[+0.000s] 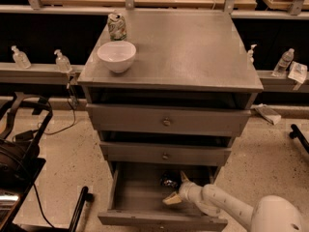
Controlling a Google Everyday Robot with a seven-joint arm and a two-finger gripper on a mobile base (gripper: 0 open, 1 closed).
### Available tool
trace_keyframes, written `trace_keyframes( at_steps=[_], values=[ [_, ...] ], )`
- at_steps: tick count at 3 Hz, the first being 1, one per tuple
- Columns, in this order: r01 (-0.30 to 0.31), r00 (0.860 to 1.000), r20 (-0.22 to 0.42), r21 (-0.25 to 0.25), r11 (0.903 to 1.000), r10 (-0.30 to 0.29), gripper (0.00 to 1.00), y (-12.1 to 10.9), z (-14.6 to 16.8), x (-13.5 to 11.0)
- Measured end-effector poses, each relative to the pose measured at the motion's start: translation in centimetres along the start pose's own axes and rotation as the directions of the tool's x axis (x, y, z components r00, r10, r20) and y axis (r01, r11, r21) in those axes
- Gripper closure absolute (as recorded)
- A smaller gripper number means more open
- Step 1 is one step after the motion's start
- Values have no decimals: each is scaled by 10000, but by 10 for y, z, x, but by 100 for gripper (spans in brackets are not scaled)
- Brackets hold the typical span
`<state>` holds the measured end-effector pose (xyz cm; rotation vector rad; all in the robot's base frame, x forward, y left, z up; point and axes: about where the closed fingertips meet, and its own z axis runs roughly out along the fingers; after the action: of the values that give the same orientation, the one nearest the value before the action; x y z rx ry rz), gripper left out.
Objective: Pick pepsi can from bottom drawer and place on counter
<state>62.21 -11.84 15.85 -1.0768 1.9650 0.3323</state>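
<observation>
Inside the bottom drawer [139, 193], the gripper [176, 188] sits with jaws spread apart; the pepsi can [168, 181] lies just beyond their tips, nearest the farther one.

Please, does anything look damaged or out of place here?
The pale can at the back left of the counter looks dented. Otherwise nothing stands out; the open gripper is in the bottom drawer, beside the pepsi can.

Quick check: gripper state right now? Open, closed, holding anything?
Gripper: open, inside the bottom drawer right beside the pepsi can, holding nothing.
</observation>
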Motion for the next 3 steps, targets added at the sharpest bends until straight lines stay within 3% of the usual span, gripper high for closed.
trace_keyframes(
  at_steps=[3],
  values=[
    [-207,9988,430,-572,9981,232,70,-9,9,16]
  ],
)
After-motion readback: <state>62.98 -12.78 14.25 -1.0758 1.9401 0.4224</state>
